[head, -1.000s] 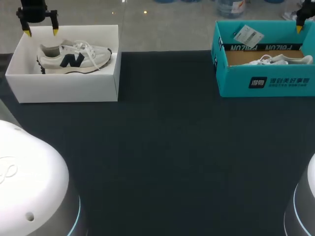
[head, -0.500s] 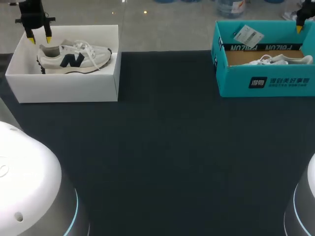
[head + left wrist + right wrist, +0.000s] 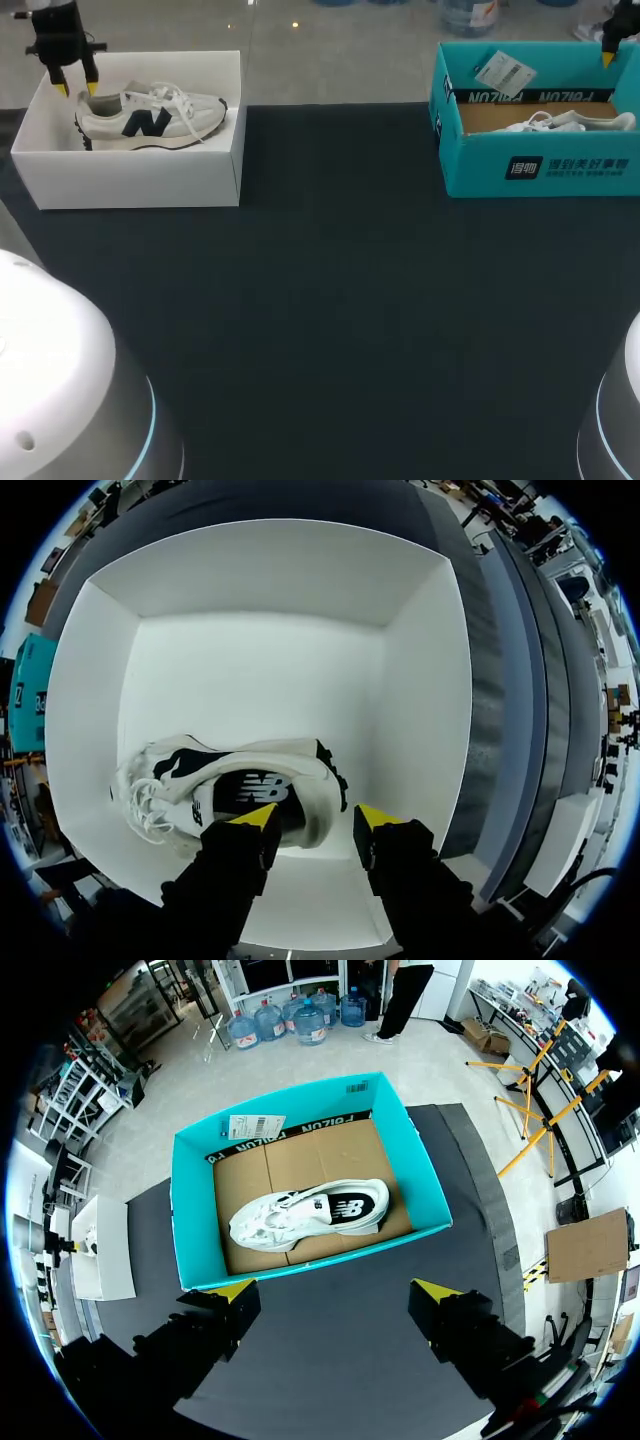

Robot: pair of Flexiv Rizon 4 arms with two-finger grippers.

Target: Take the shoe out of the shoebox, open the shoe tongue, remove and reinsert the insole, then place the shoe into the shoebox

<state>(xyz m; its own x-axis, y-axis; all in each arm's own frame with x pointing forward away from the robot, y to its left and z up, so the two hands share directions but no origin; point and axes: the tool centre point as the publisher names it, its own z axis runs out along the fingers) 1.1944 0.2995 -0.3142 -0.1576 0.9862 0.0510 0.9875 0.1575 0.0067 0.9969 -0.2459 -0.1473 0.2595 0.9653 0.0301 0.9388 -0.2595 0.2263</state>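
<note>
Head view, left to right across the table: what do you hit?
white shoebox with the sneaker inside → bare dark table → teal shoebox with the white shoe inside. The left gripper and right gripper overlap the boxes, so they are left out of the order.

Dark letter mark on the side of the white sneaker [image 3: 150,120] in the white shoebox [image 3: 130,182], small logo on its insole [image 3: 250,786], dark characters and a square emblem on the teal shoebox [image 3: 470,172] front, upside-down lettering on a black strip [image 3: 530,96] inside, barcode tag [image 3: 499,72] too small to read.
</note>
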